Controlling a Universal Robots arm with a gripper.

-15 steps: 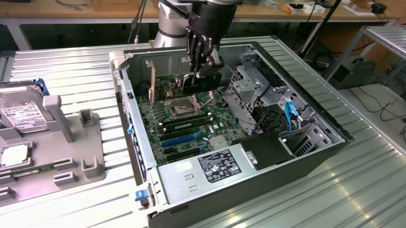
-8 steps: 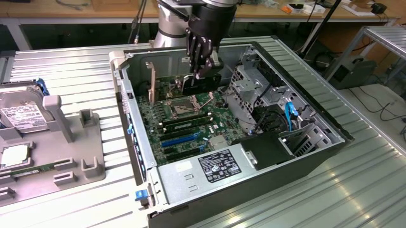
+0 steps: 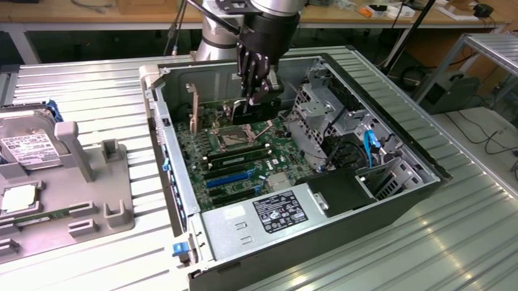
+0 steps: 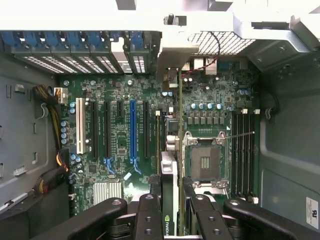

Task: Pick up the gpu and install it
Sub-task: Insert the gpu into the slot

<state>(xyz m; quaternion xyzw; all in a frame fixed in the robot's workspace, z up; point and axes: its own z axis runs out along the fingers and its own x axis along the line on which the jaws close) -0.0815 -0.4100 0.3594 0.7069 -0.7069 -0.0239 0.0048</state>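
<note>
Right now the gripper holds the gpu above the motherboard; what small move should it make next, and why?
Probably a small sideways shift. The gripper holds the gpu edge-down above the open computer case, but in the wrist view the card hangs beside the CPU socket, not over the blue expansion slot or its neighbours. It likely needs to line up first.

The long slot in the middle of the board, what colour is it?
Blue. The slot sits among black ones on the green board; the wrist view shows it best.

Green motherboard point(image 4: 125, 145) with a blue slot point(image 4: 133, 131), a white slot point(image 4: 79, 126), black gripper point(image 4: 170, 212).
</note>
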